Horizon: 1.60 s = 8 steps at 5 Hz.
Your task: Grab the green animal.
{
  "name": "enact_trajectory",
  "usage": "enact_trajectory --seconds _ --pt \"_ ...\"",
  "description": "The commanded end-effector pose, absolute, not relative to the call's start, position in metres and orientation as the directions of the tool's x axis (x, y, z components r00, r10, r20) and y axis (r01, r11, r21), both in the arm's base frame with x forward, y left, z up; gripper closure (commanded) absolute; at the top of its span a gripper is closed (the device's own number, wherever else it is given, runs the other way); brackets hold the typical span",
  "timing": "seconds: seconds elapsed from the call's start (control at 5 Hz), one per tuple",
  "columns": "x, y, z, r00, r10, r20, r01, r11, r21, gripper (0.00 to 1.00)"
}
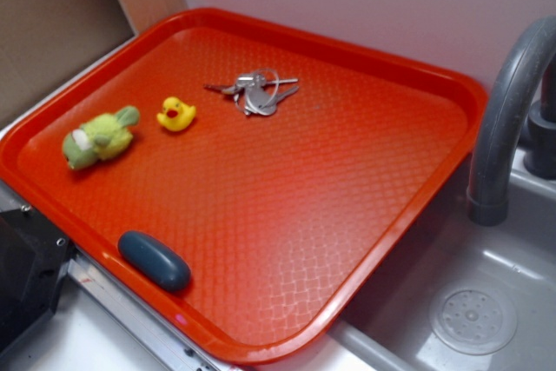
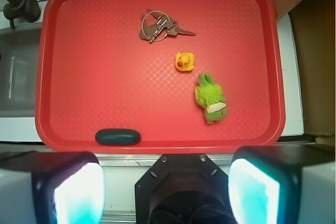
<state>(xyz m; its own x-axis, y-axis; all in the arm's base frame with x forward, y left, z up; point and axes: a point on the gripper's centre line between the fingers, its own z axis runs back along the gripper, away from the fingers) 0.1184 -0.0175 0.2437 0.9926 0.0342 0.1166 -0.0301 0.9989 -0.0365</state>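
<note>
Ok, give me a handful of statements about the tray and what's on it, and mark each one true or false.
1. The green animal lies on the red tray. True.
2. The yellow duck sits on top of the keys. False: they lie apart.
3. The gripper is shut on the green animal. False: it is open and well off it.
4. A dark oval object rests at the tray's edge. True.

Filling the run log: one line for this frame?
gripper: open, high above tray | fuzzy green plush animal: ungrasped on red plastic tray, beside yellow rubber duck | stage: pre-approach
</note>
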Motion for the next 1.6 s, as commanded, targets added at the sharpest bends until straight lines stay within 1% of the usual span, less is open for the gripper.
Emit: enact_trajectory --seconds 0.0,0.2,0.4,0.6,0.8,1.0,1.2,1.4 --pt "0.118 -0.017 0.244 0.993 0.034 0.117 -0.03 0.999 -0.037 0.0" --pt "0.134 0.01 0.203 0.975 -0.134 0.174 0.133 0.991 0.02 0.0" --pt "0.14 0.03 0.178 0.958 -0.233 0.166 0.229 0.973 0.042 0.0" --pt "0.144 0.057 0.142 0.966 -0.234 0.112 0.223 0.97 0.102 0.0" --pt "0.148 0.068 0.119 0.972 -0.229 0.06 0.222 0.969 0.108 0.0" --pt "0.153 0.059 0.095 0.968 -0.25 -0.009 0.249 0.959 0.132 0.0" --pt "0.158 0.053 0.075 0.964 -0.259 -0.06 0.265 0.955 0.135 0.0" --pt "0.166 0.049 0.047 0.957 -0.254 -0.138 0.271 0.954 0.126 0.0"
